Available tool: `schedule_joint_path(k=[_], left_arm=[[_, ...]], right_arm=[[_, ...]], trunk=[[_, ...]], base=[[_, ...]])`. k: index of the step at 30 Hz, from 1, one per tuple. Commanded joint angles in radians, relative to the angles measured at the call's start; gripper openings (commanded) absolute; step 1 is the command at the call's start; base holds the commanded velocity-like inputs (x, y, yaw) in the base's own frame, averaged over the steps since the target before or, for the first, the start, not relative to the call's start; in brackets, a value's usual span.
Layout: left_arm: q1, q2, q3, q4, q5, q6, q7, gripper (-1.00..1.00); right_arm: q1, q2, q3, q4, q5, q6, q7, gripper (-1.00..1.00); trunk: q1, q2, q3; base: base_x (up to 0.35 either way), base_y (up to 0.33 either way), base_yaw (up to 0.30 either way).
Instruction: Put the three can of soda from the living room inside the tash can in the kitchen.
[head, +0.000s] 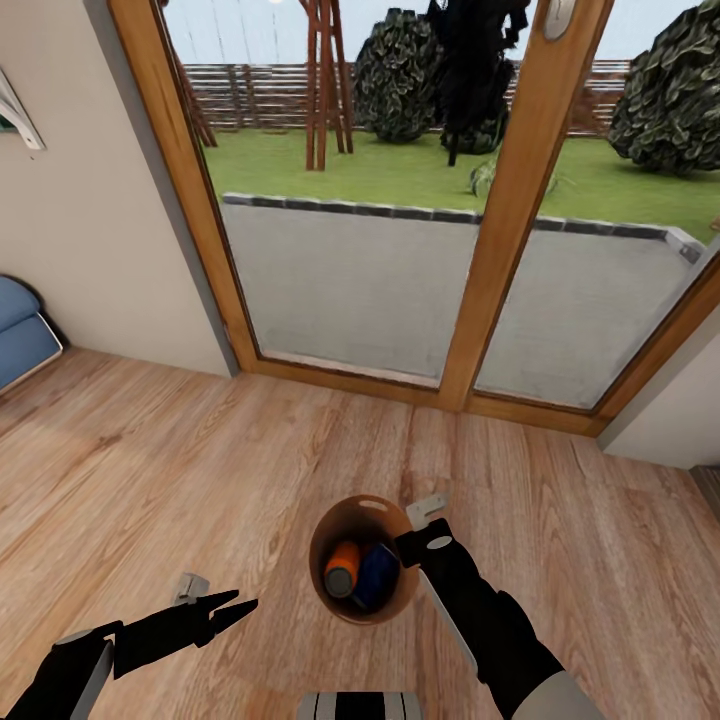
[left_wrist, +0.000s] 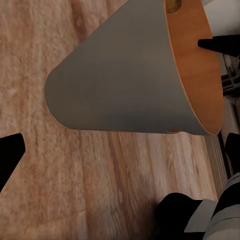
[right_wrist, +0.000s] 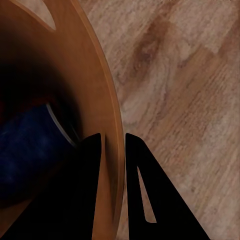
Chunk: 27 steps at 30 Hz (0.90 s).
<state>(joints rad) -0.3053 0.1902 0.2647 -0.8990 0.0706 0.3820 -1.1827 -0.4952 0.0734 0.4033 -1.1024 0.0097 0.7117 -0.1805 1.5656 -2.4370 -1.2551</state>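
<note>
Brown and round, the tash can (head: 345, 520) sits out on the light wood floor (head: 200, 480) of the living room, a little way in front of the big wood-framed glass doors (head: 400, 200). Inside the bin lie two cans of soda, touching side by side: an orange-red one (head: 342, 568) and a dark blue one (head: 376, 577) with a pale top. No other can can be seen. The right gripper (head: 413, 541) is at the bin's rim on the side away from the blue sofa (head: 22, 335). In the right wrist view its two black fingers (right_wrist: 145, 200) are closed on the bin's thin wall (right_wrist: 107, 125), one finger inside and one outside, pinching the rim. The blue can (right_wrist: 30, 145) shows just inside the bin, next to the inner finger. The left gripper (head: 222, 610) hangs low over the floor on the sofa side of the bin, near it but not touching. Its fingers are spread apart and hold nothing. In the left wrist view the bin's outside looks grey (left_wrist: 120, 75) and its inside looks orange-brown. Outside the glass are green grass (head: 400, 175) and dark bushes (head: 400, 75).
</note>
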Motion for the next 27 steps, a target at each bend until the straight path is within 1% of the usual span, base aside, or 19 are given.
schedule_joint_path(k=[1,6,12,15,23,24,27], left_arm=[[0.0,0.0,0.0,0.0,0.0,0.0,0.0,1.0],[0.0,0.0,0.0,0.0,0.0,0.0,0.0,1.0],[0.0,0.0,0.0,0.0,0.0,0.0,0.0,1.0],[0.0,0.0,0.0,0.0,0.0,0.0,0.0,1.0],[0.0,0.0,0.0,0.0,0.0,0.0,0.0,1.0],[0.0,0.0,0.0,0.0,0.0,0.0,0.0,1.0],[0.0,0.0,0.0,0.0,0.0,0.0,0.0,1.0]], right_arm=[[0.0,0.0,0.0,-0.001,-0.007,-0.002,0.006,-1.0],[0.0,0.0,0.0,-0.001,-0.007,-0.002,0.006,-1.0],[0.0,0.0,0.0,-0.001,-0.007,-0.002,0.006,-1.0],[0.0,0.0,0.0,-0.001,-0.007,-0.002,0.005,-1.0],[0.0,0.0,-0.001,-0.001,-0.007,-0.002,0.005,-1.0],[0.0,0.0,0.0,-0.001,-0.007,-0.002,0.005,-1.0],[0.0,0.0,0.0,-0.001,-0.007,-0.002,0.005,-1.0]], trunk=[[0.0,0.0,0.0],[0.019,-0.035,-0.016],[0.019,-0.035,-0.016],[0.031,-0.056,-0.025],[0.031,-0.056,-0.025],[0.034,-0.063,-0.028],[0.036,-0.064,-0.04]], base=[[0.0,0.0,0.0],[0.0,0.0,0.0],[0.0,0.0,0.0],[0.0,0.0,0.0],[0.0,0.0,0.0],[0.0,0.0,0.0],[0.0,0.0,0.0]])
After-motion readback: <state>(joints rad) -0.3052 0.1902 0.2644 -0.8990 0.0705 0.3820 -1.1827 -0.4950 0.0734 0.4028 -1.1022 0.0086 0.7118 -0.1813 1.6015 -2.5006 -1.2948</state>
